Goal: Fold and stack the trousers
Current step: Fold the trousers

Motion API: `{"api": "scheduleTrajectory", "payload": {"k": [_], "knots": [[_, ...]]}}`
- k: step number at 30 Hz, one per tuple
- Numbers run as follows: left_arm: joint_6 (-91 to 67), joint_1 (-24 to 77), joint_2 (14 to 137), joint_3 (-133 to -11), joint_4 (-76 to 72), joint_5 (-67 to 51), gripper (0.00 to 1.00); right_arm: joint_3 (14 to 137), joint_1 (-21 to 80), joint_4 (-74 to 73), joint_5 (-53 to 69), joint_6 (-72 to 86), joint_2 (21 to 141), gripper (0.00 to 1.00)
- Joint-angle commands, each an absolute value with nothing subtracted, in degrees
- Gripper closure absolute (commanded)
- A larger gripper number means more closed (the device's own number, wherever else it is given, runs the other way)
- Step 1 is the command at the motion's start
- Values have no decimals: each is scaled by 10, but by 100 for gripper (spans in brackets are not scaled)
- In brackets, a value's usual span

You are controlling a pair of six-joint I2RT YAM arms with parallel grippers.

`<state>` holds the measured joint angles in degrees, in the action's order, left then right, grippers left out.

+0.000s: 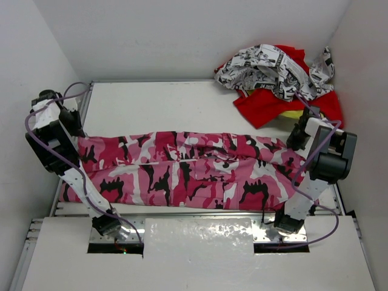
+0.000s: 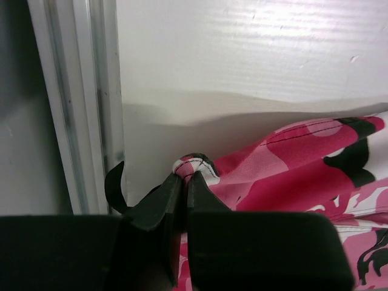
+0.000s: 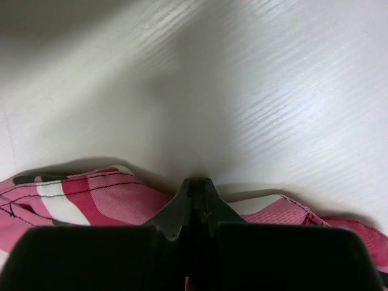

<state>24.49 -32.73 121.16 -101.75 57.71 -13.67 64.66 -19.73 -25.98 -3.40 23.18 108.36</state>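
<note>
The trousers (image 1: pixel 188 170) carry a camouflage print of hot pink, pale pink, white and black blotches, with dark stitching along the seams in the wrist views. The bench (image 1: pixel 170 103) is plain white, with a silvery metal rail (image 2: pixel 91 103) at its left edge. In the far right corner are a cloth printed in black and white (image 1: pixel 267 66), a plain red cloth (image 1: pixel 260 108) and a scrap of yellow (image 1: pixel 295 113). The left hand (image 2: pixel 183 177) and right hand (image 3: pixel 195 185) are black, and the cables (image 1: pixel 26 124) are purple.
</note>
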Motion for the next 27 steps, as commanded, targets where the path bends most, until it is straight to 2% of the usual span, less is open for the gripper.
{"api": "scheduleTrajectory", "payload": {"k": [1, 3, 6, 11, 14, 19, 23, 25, 27], "knots": [[236, -330, 1192, -1066, 563, -178, 100, 675, -193, -267, -3, 229, 1067, 100], [233, -330, 1194, -1095, 559, -203, 100, 692, -200, -251, -3, 229, 1048, 100], [222, -330, 1201, -1209, 555, -236, 100, 714, -224, -210, 14, 249, 1001, 100], [206, -336, 1180, -1282, 525, -243, 100, 636, -290, -49, 48, 308, 869, 100], [210, -351, 1139, -1241, 494, -271, 100, 565, -304, 24, 61, 301, 804, 100], [294, -360, 1043, -1037, 469, -287, 100, 423, -304, 114, 112, 285, 747, 100], [342, -393, 989, -891, 461, -287, 100, 316, -304, 120, 77, 287, 689, 100], [379, -425, 972, -833, 481, -282, 100, 245, -304, 128, 5, 298, 642, 77], [425, -442, 960, -775, 493, -258, 100, 185, -305, 130, -44, 315, 606, 37]]}}
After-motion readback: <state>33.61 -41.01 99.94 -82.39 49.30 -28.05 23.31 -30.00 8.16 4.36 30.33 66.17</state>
